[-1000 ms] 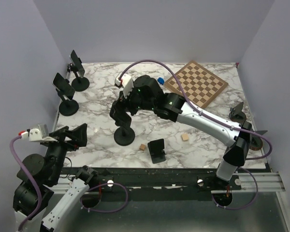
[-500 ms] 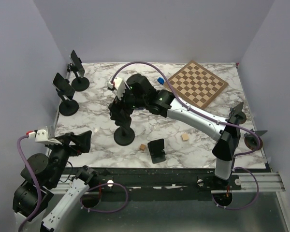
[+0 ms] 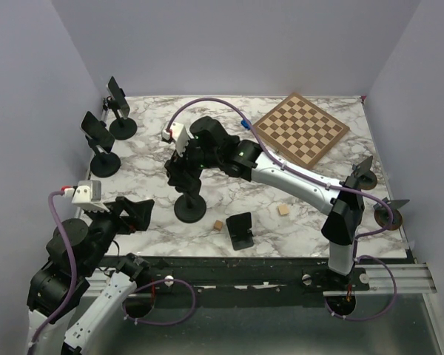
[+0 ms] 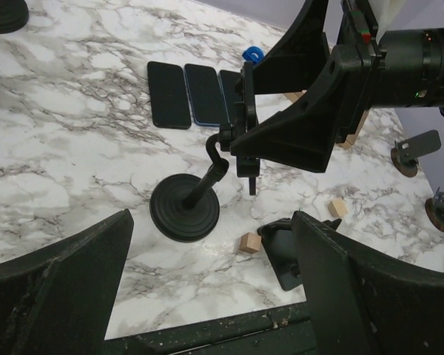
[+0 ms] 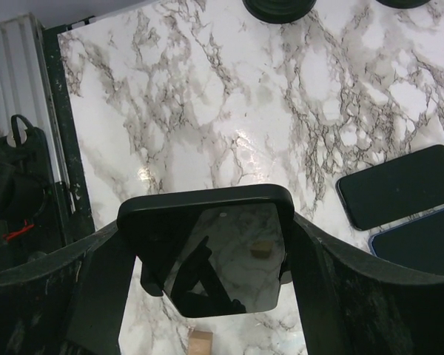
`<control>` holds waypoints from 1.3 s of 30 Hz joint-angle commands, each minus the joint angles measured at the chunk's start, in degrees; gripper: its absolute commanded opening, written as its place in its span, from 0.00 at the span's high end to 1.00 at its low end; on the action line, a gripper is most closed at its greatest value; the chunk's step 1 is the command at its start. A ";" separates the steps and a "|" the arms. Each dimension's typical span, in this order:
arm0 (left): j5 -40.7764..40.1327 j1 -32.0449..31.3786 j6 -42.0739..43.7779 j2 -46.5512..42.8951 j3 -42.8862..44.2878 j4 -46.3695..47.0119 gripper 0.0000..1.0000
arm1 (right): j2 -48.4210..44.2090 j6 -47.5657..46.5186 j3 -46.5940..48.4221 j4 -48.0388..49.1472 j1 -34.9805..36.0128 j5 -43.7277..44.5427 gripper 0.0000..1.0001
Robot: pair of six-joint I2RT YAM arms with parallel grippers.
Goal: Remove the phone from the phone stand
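The phone (image 5: 207, 251) is a dark slab with a glossy screen, held upright on the black phone stand (image 3: 190, 209) in the middle of the marble table. My right gripper (image 3: 182, 167) reaches over it from the back right. In the right wrist view the right gripper (image 5: 207, 248) has one finger pressed on each side edge of the phone. The left wrist view shows the phone (image 4: 246, 111) edge-on atop the stand's bent stem and round base (image 4: 185, 211). My left gripper (image 4: 207, 288) hangs open near the front left corner, nothing between its fingers.
Two more stands carrying phones (image 3: 100, 134) (image 3: 118, 97) stand at the back left. Flat phones (image 4: 169, 94) lie behind the stand. A chessboard (image 3: 300, 127) is at the back right. A small black holder (image 3: 240, 231) and wooden cubes (image 3: 218, 225) (image 3: 283, 210) lie in front.
My right gripper has slid left over the stand and its jaws have narrowed onto the phone's sides. The left arm has swung a little to the right.
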 commanded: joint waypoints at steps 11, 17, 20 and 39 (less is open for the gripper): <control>14.38 0.20 -0.06 6.00 -6.02 6.67 0.20 | -1.21 10.54 -3.41 3.19 -0.06 5.26 0.96; 19.77 0.24 -1.60 12.94 -10.13 13.77 0.40 | -0.89 15.96 -2.37 0.36 -0.46 7.41 0.99; 19.67 0.35 -1.77 15.21 -11.91 17.50 0.35 | -0.86 17.33 -2.39 -0.19 -0.98 5.77 0.99; 22.49 6.88 -1.75 25.56 -13.41 29.36 0.45 | -1.67 19.08 -2.39 0.47 -1.61 0.62 0.99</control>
